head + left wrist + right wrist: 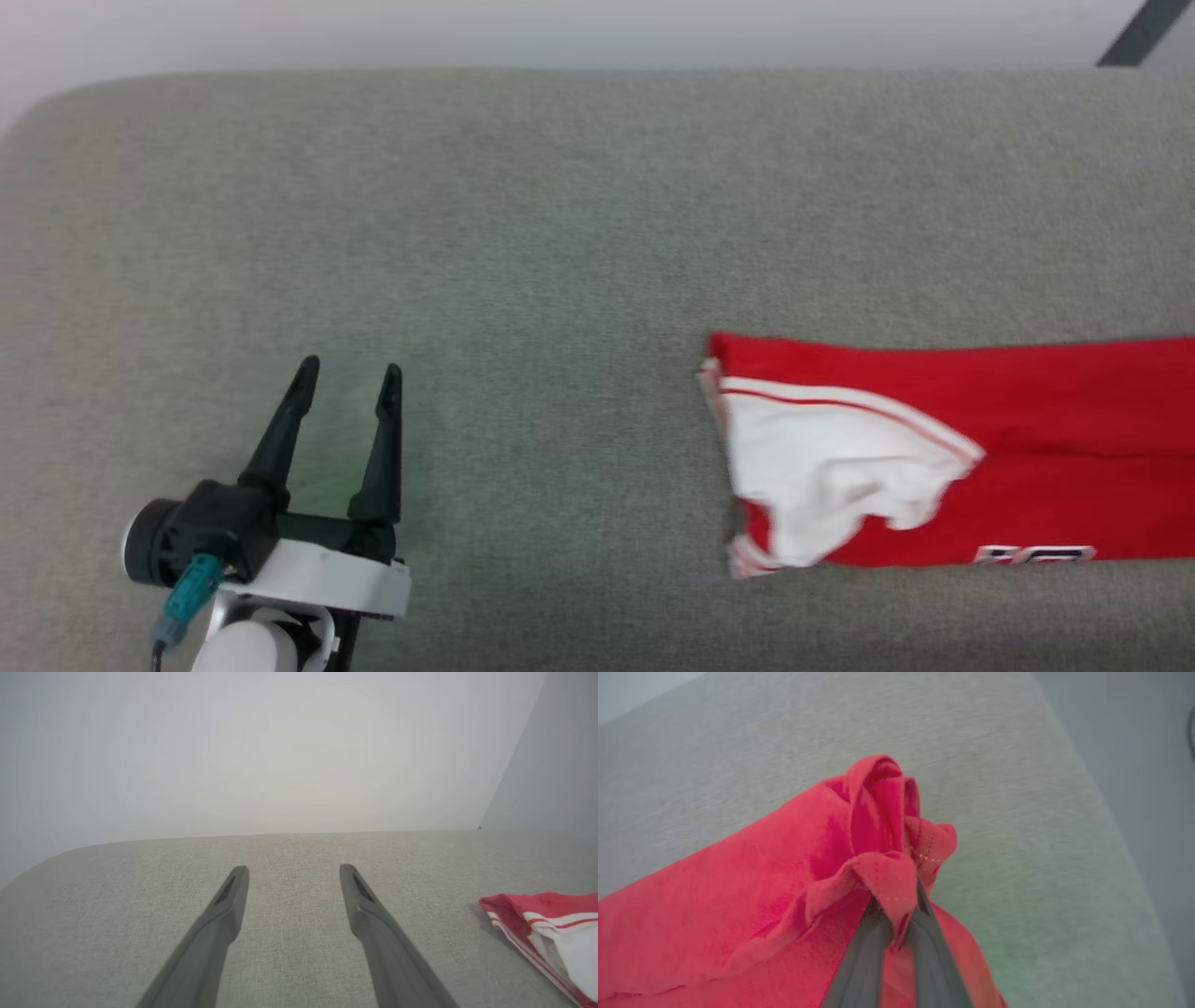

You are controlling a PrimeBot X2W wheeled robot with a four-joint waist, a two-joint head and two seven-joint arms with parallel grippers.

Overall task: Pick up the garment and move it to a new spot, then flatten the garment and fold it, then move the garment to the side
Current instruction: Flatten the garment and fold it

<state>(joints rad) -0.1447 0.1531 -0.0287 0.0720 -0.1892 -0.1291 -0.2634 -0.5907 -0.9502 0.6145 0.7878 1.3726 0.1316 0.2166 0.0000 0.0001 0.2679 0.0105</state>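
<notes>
The broad grey woven-fabric surface [560,233] runs under and well beyond both tools, with open cloth ahead of the left gripper's fingertips and to either side of them.

The red soft-fabric jersey with white sleeves and striped trim [1027,420] lies on that surface as a long flat band. It sits well off to the right of the left gripper, and its near end shows at the right edge of the left wrist view [537,905]. The layers sit stacked and smooth, so the folding looks done, and the last step, moving it aside, seems to be in hand. A white sleeve [822,467] is folded over the red at the end nearest the left gripper, probably tucked in to keep the band narrow.

The left gripper [350,366] is raised with its two dark fingers spread wide and nothing between them [293,868]. It is apparently parked clear of the jersey so the cloth can travel.

The right gripper [896,933] has its fingers drawn nearly together on a bunched pinch of red fabric [878,826]. The cloth puckers up around and above the fingertips. Gathering several layers at an end likely lets the whole fold be dragged as one piece.
</notes>
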